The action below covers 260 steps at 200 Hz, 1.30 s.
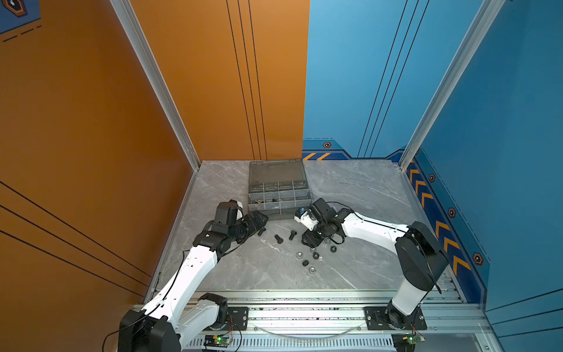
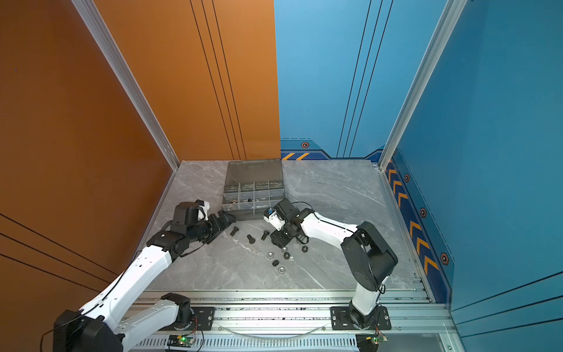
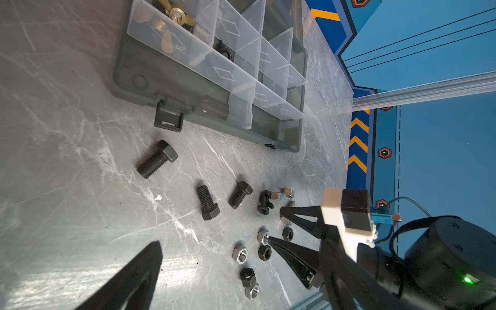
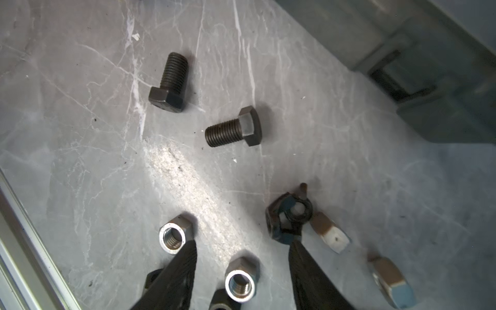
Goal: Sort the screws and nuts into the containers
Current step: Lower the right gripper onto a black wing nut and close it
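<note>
Three black screws (image 3: 157, 159) (image 3: 206, 200) (image 3: 240, 194) lie on the grey table in front of the organiser case (image 1: 278, 213). Beside them are loose nuts, silver (image 4: 240, 284) and black (image 3: 248, 276), and a black wing nut (image 4: 290, 214). My right gripper (image 4: 243, 243) is down among them, open. A silver nut lies between its fingers. One fingertip is by another silver nut (image 4: 171, 236), the other at the wing nut. My left gripper (image 1: 262, 224) hovers open and empty at the case's near-left corner. Both of its fingers (image 3: 142, 268) show in the left wrist view. One of the containers holds brass wing nuts (image 3: 174, 16).
The case's smoky lid (image 1: 275, 172) stands open toward the back wall. Its latch (image 3: 169, 118) juts out at the front edge near the screws. An aluminium rail (image 1: 304, 304) runs along the table's near edge, and walls close off the left, back and right sides.
</note>
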### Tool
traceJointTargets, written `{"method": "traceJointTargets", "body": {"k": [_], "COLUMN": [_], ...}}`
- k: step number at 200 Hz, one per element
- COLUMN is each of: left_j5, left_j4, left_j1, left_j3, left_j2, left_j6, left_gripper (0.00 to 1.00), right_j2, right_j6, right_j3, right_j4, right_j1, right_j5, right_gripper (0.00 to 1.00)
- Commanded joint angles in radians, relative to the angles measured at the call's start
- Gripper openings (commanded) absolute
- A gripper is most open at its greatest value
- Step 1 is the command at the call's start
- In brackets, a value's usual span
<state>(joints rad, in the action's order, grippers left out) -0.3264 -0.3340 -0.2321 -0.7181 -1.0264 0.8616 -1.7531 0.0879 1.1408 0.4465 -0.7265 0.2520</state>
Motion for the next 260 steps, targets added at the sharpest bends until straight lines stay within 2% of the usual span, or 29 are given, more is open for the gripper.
{"method": "traceJointTargets", "body": {"k": [1, 56, 145, 260], "left_j5": [-0.024, -0.028, -0.028, -0.030], "left_j4": [-0.016, -0.014, -0.014, -0.014], "left_j1": [0.012, 0.014, 0.020, 0.028], "left_j3": [0.010, 0.012, 0.014, 0.020], "left_j2": [0.011, 0.007, -0.001, 0.001], "left_j6": [-0.006, -0.007, -0.010, -0.013], "left_gripper": [0.95, 1.00, 0.98, 0.98], "right_j2": [-0.021, -0.054, -0.102, -0.142], "right_j6": [0.021, 0.023, 0.026, 0.000], "right_j3": [0.038, 0.055, 0.069, 0.075], "right_j4": [0.049, 0.059, 0.063, 0.054], "right_j1": [-0.005, -0.008, -0.004, -0.004], "right_j5": [-0.022, -0.045, -0.065, -0.087], "right_gripper": [0.56, 0.52, 0.50, 0.39]}}
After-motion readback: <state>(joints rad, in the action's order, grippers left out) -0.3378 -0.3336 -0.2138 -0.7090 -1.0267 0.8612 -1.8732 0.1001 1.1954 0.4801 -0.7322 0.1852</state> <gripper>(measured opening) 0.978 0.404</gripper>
